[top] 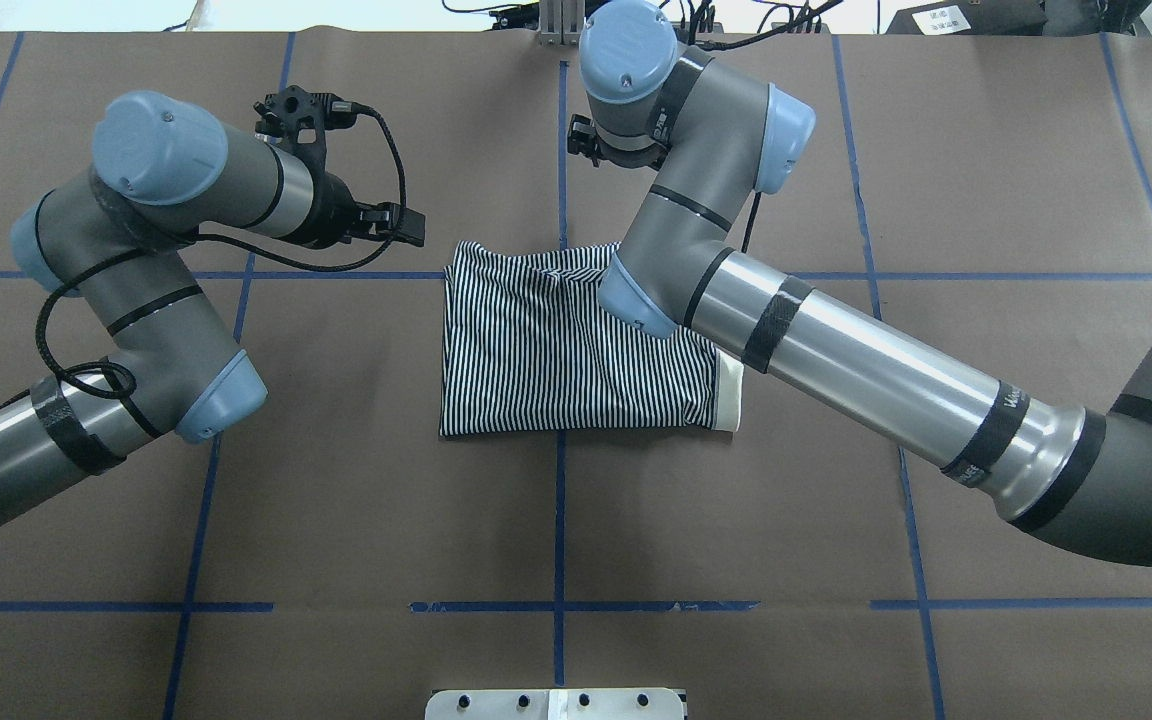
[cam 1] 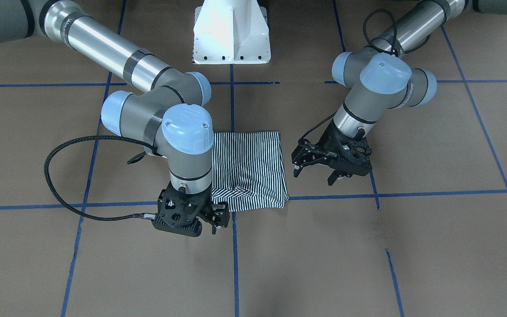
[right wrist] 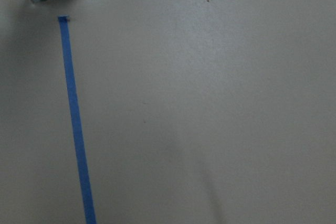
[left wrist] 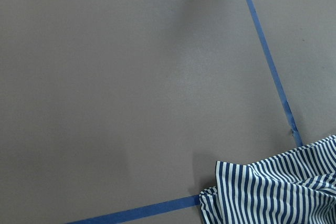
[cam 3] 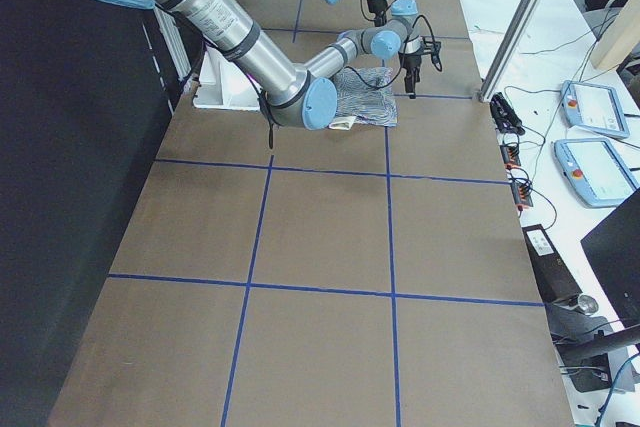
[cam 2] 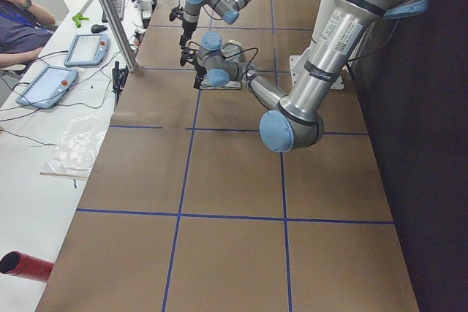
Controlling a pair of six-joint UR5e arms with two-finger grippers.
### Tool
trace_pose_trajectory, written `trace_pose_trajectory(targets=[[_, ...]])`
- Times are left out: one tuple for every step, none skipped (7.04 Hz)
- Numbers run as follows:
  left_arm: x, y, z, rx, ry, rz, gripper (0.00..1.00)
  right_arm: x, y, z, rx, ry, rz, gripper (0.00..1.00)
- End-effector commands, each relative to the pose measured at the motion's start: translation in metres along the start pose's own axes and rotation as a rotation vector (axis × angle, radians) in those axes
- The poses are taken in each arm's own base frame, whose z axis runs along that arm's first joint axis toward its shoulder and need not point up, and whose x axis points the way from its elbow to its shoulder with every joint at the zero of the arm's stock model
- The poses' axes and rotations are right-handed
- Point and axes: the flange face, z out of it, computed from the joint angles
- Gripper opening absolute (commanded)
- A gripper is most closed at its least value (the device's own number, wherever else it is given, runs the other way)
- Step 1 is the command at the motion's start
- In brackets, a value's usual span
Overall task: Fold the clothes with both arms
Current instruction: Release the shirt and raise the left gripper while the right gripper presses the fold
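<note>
Left tool (cam 1: 314, 174) hangs with its fingers apart and nothing between them, just off the striped polo shirt (top: 556, 340) at about 10 o'clock from it in the overhead view. The right tool (cam 1: 218, 220) hangs past the shirt's far edge, at roughly 12 o'clock. You cannot tell from these views whether its fingers are apart or together, and it does not look to be holding cloth.

The shirt lies near the middle of the surface (top: 336, 500) as a compact rectangle. Its cream collar (top: 730, 395) peeks out at the 4 o'clock corner. The far edge, the one nearest both tools, is rumpled and not flat.

You look to be between folds or close to the end, since the big folds seem done and neither tool is on the garment. The next move probably calls for a clean pinch on that rumpled far edge from both sides, then an even pull to flatten it or bring it over. Take only the top layers, or the stack will drag and open.

Watch the right forearm (top: 866, 375): it crosses over the shirt's 3 o'clock side and hides part of it from overhead. The two tools are also near each other along that edge, so plan their paths apart.

Blue tape lines (top: 559, 520) cross the surface, and the white pedestal base (cam 1: 231, 35) stands well clear at the robot's side. A person (cam 2: 22, 16) sits at the side desk by two teach pendants (cam 2: 88, 49).
</note>
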Motion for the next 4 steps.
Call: trace_pose_trajectory(targets=[[0.010, 0.000, -0.013, -0.004, -0.004, 0.009, 1.00, 0.049, 0.023, -0.027, -0.041, -0.006, -0.054, 1.00], [0.010, 0.001, -0.014, -0.009, -0.009, 0.015, 1.00, 0.079, 0.034, -0.032, -0.047, -0.023, -0.079, 1.00], [0.009, 0.002, -0.014, -0.009, -0.008, 0.034, 1.00, 0.104, 0.048, -0.037, -0.053, -0.038, -0.087, 1.00], [0.003, 0.009, -0.016, -0.008, -0.012, 0.056, 1.00, 0.102, 0.088, -0.040, -0.080, -0.066, -0.116, 1.00]])
